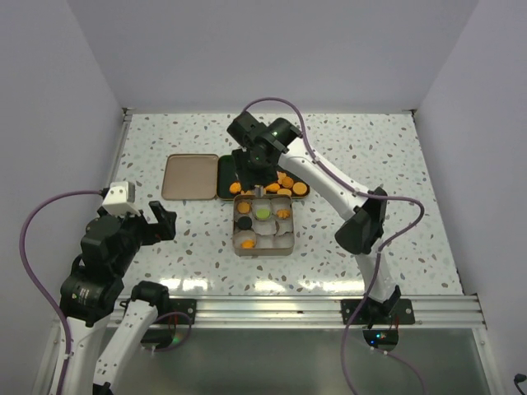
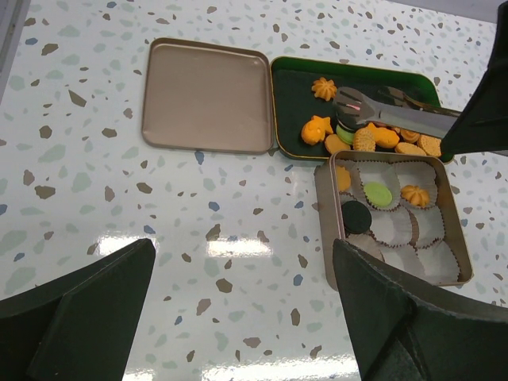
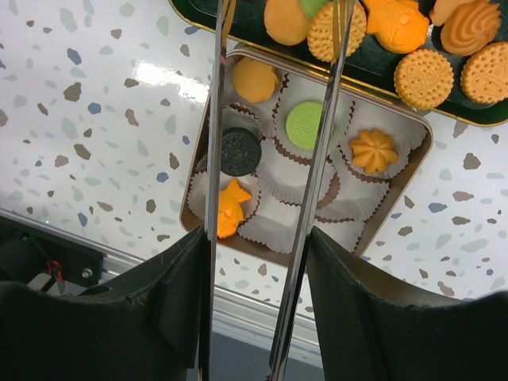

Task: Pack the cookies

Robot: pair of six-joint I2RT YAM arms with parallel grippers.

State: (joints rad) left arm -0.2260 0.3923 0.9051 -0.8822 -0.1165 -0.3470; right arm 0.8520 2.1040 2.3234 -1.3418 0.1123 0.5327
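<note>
Top external view: the right arm [image 1: 329,177] reaches across the desk [image 1: 370,140] to the green tray [image 1: 226,174]. The left arm [image 1: 107,247] is at the near left corner, well apart from the tray.

On the left arm, the left fingers [image 2: 79,317] are spread wide and hold nothing. They hang over bare desk near the tan lid [image 2: 206,95].

On the right arm, the right fingers [image 3: 127,317] are pinching a pair of metal tongs [image 2: 389,117]. Both blades run forward between the fingers with a gap between them. In the left wrist view the tong tips are over the green tray, among the pieces lying there. Whether they touch one cannot be told.

Most of the cookies [image 2: 317,128] lie loose on the green tray. They are mainly orange, round or flower-shaped, and one green piece lies partly under the tongs. Five sit in the tan tin [image 2: 321,198], each in a white paper cup [image 3: 349,198]: one round orange, one green, one orange flower, one dark brown and one orange fish-shaped piece.

The lid lies hollow side up just beside the tray's left edge. The tin lies just beside the tray's near edge.
</note>
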